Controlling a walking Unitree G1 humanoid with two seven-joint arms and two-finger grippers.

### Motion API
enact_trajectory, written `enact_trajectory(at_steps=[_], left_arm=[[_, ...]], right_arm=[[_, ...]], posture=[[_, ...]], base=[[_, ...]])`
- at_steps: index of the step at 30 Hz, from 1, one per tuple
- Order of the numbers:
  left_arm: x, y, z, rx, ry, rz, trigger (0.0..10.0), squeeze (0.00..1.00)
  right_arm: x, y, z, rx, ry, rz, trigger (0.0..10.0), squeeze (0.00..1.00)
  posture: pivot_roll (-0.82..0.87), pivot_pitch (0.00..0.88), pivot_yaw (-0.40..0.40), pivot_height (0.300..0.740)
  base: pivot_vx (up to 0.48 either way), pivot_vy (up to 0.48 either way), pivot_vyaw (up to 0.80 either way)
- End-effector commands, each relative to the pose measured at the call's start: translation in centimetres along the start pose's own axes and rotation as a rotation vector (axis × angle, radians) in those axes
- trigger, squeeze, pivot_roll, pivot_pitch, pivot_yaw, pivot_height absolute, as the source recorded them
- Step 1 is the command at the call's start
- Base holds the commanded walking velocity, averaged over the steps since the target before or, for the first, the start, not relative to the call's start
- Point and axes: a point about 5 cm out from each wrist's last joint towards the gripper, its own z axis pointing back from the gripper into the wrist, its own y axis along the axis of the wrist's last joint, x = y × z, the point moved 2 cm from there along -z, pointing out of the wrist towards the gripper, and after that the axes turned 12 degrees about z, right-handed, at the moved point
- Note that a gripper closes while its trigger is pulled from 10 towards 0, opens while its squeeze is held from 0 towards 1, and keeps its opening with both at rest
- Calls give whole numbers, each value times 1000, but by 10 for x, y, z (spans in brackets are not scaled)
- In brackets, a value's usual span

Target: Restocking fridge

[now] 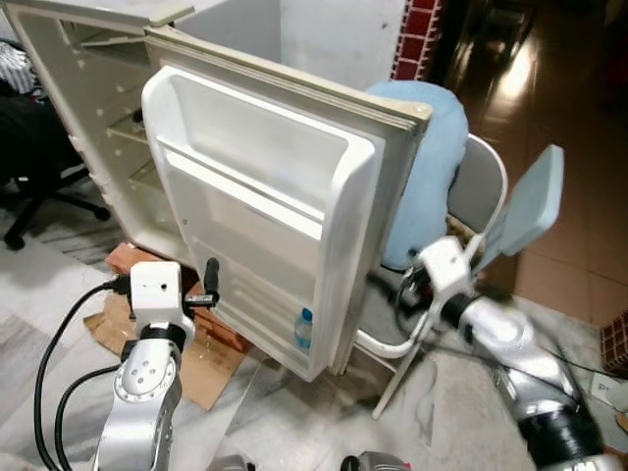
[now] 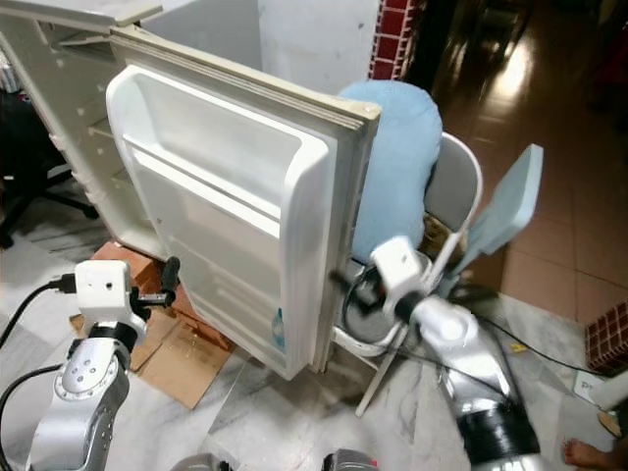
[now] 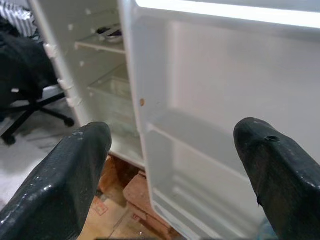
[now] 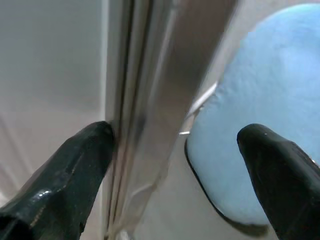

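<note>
- The white fridge door (image 1: 265, 186) stands wide open.
- A small bottle (image 1: 303, 329) sits low in the door's bottom shelf.
- The right hand (image 4: 172, 165) has its fingers apart around the door's outer edge.
- The left hand (image 3: 172, 170) is spread wide, facing the door's shelves.
- A blue cushion (image 1: 432, 167) rests on a chair (image 1: 481, 196) behind the door.

One fridge (image 1: 118, 128), one bottle (image 1: 303, 329), one folding chair (image 1: 471, 196), two pincers: left pincer (image 3: 175, 165), right pincer (image 4: 175, 160).
</note>
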Motion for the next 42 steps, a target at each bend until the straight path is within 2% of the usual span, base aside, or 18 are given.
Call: enact_trajectory(at_steps=[1,7,8,11,12,15,19,21,22,23,27,28,29,30,32,34,36,42], left_arm=[[-3,0,2,-11,5,-7,10000,0],[-19,-12,9,-74,98,21,10000,0],[-30,-18,11,-108,155,46,10000,0],[-45,-26,16,-154,228,56,10000,0],[-60,-38,24,-219,288,43,10000,0],[-76,-58,37,-314,352,118,10000,0],[-76,-58,39,-314,340,122,10000,0],[-75,-58,39,-315,336,127,10000,0],[-75,-58,39,-315,336,127,10000,0],[-75,-58,40,-320,342,132,10000,0],[-77,-63,42,-352,373,162,10000,0],[-78,-64,42,-360,380,169,10000,0],[-79,-67,44,-382,393,189,10000,0],[-79,-67,44,-382,393,189,10000,0],[-80,-70,44,-403,396,201,10000,0],[-79,-70,44,-408,394,200,10000,0],[-79,-71,45,-409,391,201,10000,0],[-80,-75,50,-439,399,232,10000,0]], right_arm=[[4,-7,-2,-38,-25,37,10000,0],[30,19,-17,73,-238,-61,10000,0],[34,33,-21,137,-283,-142,10000,0],[35,52,-28,210,-312,-236,10000,0],[31,66,-32,260,-298,-280,10000,0],[21,84,-35,341,-226,-353,10000,0],[4,89,-37,369,-78,-384,10000,0],[-21,88,-31,383,144,-388,10000,0],[-21,88,-31,383,144,-388,10000,0],[-37,87,-20,396,291,-377,10000,0],[-49,76,-7,360,402,-339,10000,0],[-47,69,-9,332,379,-319,10000,0],[-40,44,-16,202,302,-266,10000,0],[-40,44,-16,202,302,-266,10000,0],[-27,9,-22,31,217,-125,10000,0],[-26,5,-22,12,215,-94,10000,0],[-11,-20,-22,-130,190,56,10000,0],[7,-26,-24,-205,141,172,10000,0]], posture=[[49,0,-9,740],[57,0,-9,740],[60,0,-10,740],[63,0,-9,740],[68,0,-10,740],[77,0,-12,740],[80,0,-13,740],[88,0,-18,740],[88,0,-18,740],[86,0,-18,740],[83,0,-16,740],[82,0,-15,740],[82,0,-15,740],[82,0,-15,740],[85,0,-13,740],[86,0,-13,740],[94,0,-17,740],[103,0,-23,740]], base=[[0,0,0],[0,0,0],[0,0,0],[0,0,0],[0,0,0],[0,0,0],[0,0,0],[0,0,0],[0,0,0],[0,0,0],[0,0,0],[0,0,0],[0,0,0],[0,0,0],[0,0,0],[0,0,0],[0,0,0],[0,0,0]])
